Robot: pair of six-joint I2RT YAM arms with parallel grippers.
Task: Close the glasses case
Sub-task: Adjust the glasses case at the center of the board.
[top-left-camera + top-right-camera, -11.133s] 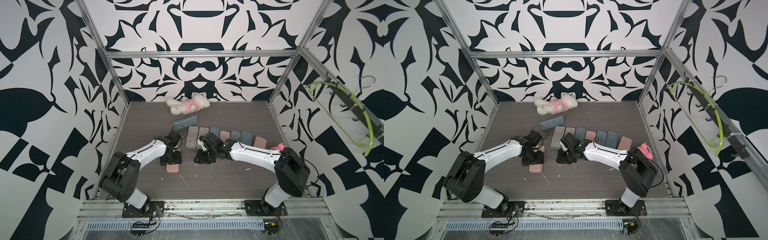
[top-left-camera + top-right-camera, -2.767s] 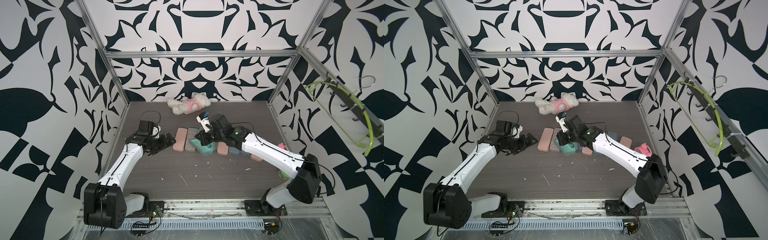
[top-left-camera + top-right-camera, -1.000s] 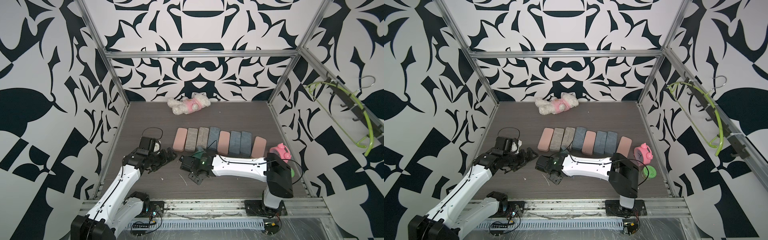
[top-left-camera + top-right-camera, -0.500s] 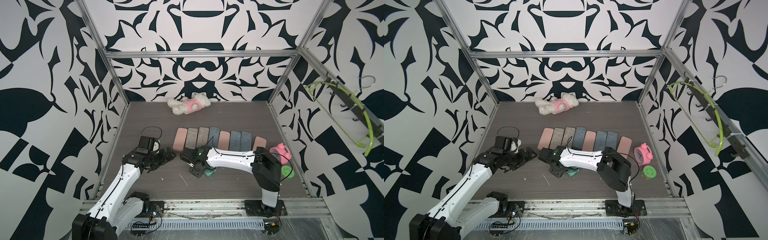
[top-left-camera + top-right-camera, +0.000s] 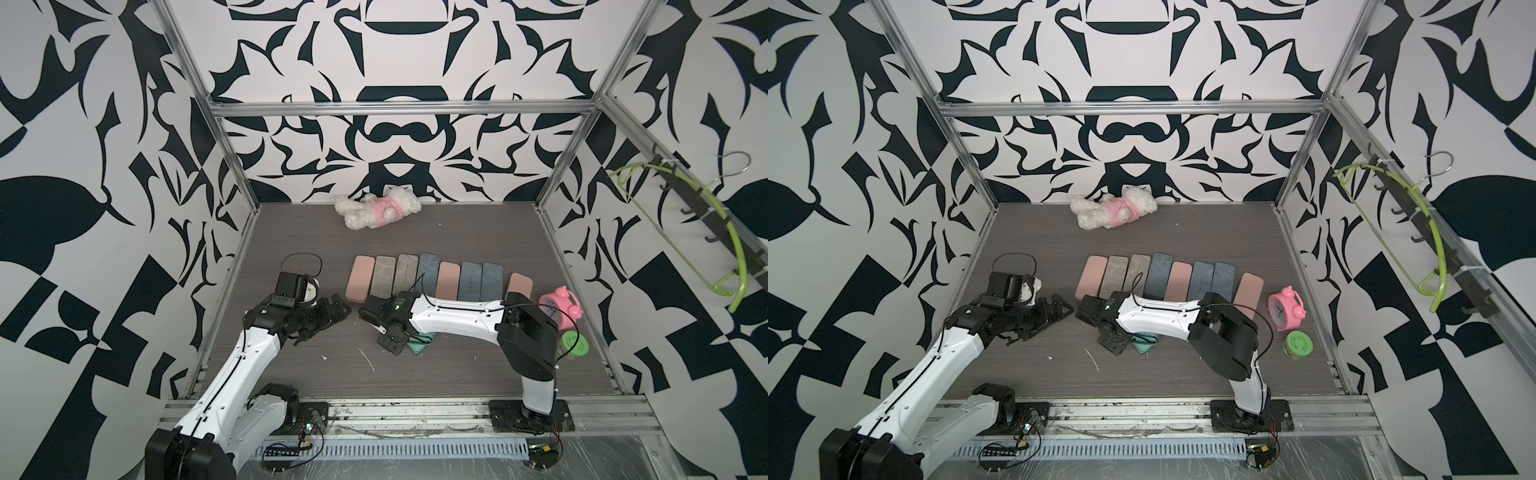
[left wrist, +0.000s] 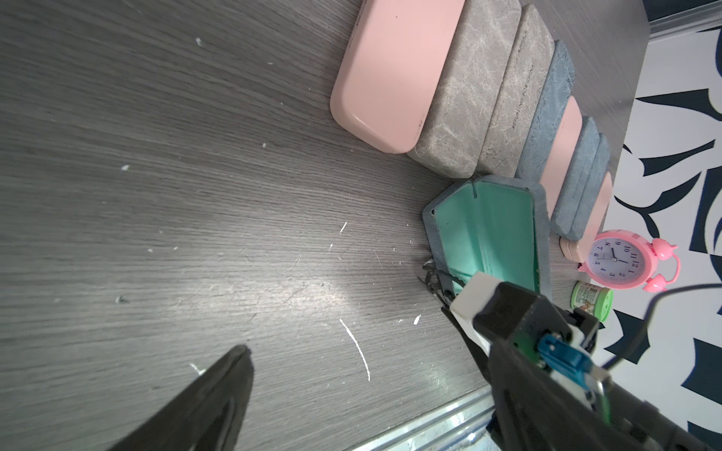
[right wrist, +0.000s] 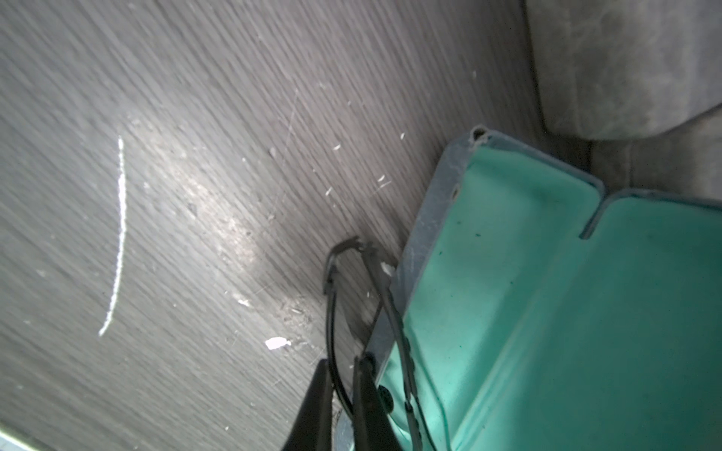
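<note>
Right gripper [image 7: 343, 365], mine, pinches a pair of thin black-framed glasses [image 7: 332, 281] at the rim of the open glasses case [image 7: 547, 312], just before the closed cases [image 5: 405, 276]; tugging could drag the case, or leave the glasses blocking the lid.

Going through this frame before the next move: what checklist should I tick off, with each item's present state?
1. Glasses case lid down: not ok, it lies open, teal lining up.
2. Rim free of obstructions: not ok, black-framed glasses cross it.
3. Right gripper has those glasses: ok, fingers pinch them.
4. Left gripper out of the way: ok, open, apart from the case.
5. Room toward the row of closed cases: not ok, almost none.
</note>
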